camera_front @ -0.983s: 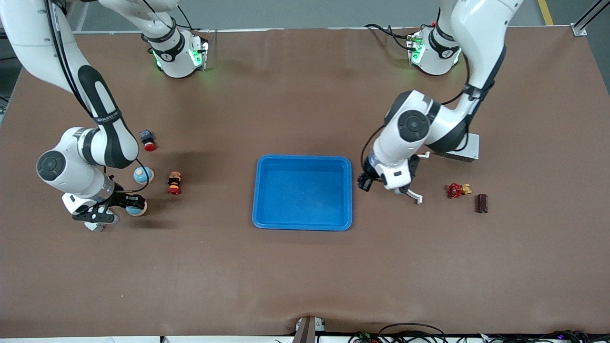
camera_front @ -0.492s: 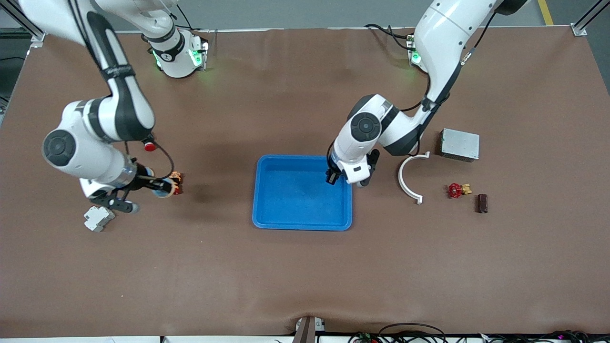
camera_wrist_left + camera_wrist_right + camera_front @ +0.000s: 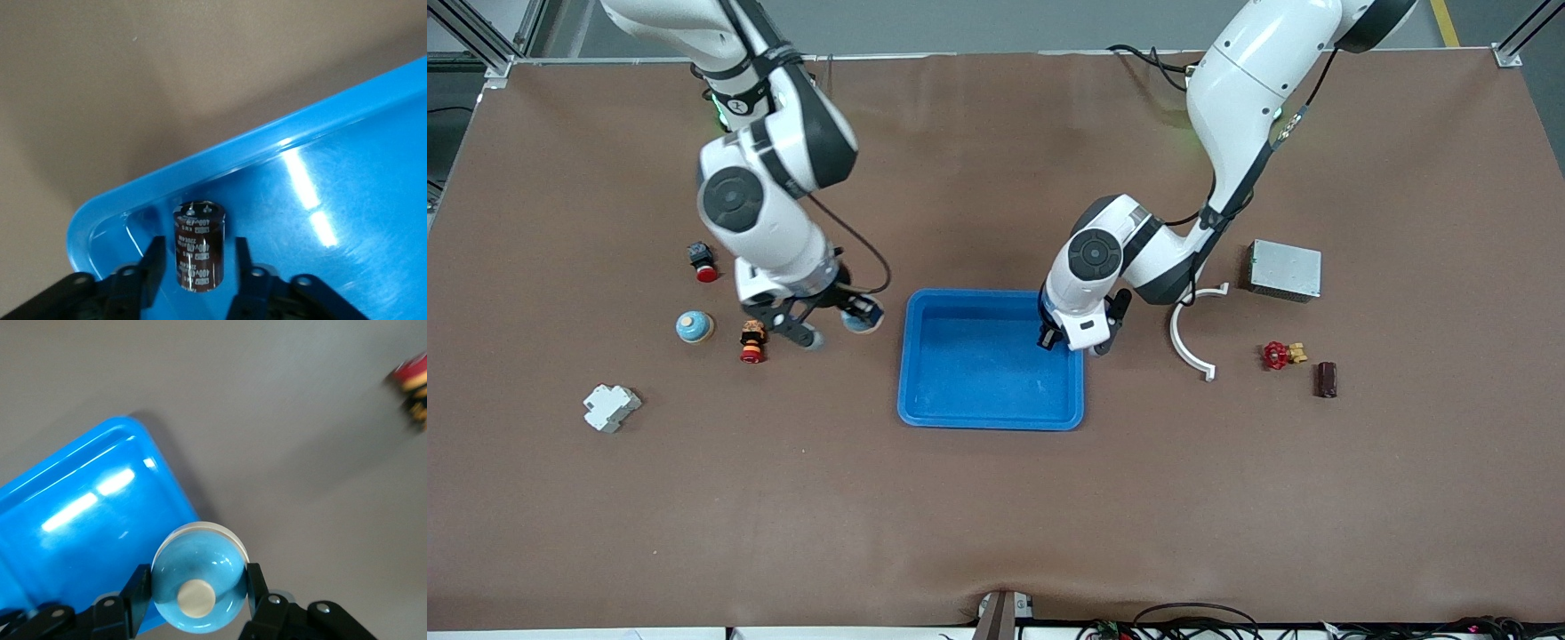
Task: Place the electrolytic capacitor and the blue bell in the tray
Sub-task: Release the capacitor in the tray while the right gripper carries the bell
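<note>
The left tool (image 3: 1064, 339) is low over the corner of the tray (image 3: 991, 419) that is farther from the front camera, toward the left arm's end. Its fingers are spread open. The capacitor (image 3: 199, 248) lies on its side in that corner between them, with a little gap on each side. I think this part is almost done. If the tool lifts crooked, a finger could bump the capacitor and roll it over. The right tool (image 3: 837, 325) is squeezed tight on the blue bell (image 3: 197, 585). It hangs over the tabletop (image 3: 996, 516), just beside the tray's edge at the right arm's end. The bell is not over the tray yet. If it were let go now, it would fall outside and might roll away. If it comes in too low, it could hit the rim. A second bell (image 3: 694, 326) sits on the tabletop.
</note>
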You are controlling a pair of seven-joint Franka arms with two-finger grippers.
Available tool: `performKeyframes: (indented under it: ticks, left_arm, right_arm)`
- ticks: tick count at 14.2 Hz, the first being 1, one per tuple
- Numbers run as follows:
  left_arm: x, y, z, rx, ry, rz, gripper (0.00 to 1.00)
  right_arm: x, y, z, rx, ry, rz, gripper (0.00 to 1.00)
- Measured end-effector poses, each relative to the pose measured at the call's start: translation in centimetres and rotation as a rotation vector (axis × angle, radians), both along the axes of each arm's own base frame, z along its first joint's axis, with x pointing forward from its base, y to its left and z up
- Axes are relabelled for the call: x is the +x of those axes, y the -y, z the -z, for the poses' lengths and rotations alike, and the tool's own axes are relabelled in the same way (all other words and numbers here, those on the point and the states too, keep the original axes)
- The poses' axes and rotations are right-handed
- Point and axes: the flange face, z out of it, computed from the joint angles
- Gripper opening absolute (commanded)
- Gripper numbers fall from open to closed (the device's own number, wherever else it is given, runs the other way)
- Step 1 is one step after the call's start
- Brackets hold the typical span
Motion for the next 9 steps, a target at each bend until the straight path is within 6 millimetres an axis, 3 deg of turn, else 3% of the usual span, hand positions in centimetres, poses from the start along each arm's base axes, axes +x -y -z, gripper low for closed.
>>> performKeyframes:
  ticks: [2,4,9]
  left_arm:
    - [0.6,0.0,-0.6,-0.006,0.010,-0.025,1.00]
    - [1.8,-1.0,-2.4,0.006,0.021,-0.056,1.00]
    - [5.6,-7.6,-11.3,0.092,0.063,-0.084,1.00]
  right_arm:
    - [-1.6,-3.0,0.4,0.008,0.014,0.044,0.00]
    - [-2.9,-5.5,2.0,-0.015,0.022,0.085,0.00]
    - [-4.1,-12.2,8.7,-0.133,0.053,0.157,0.00]
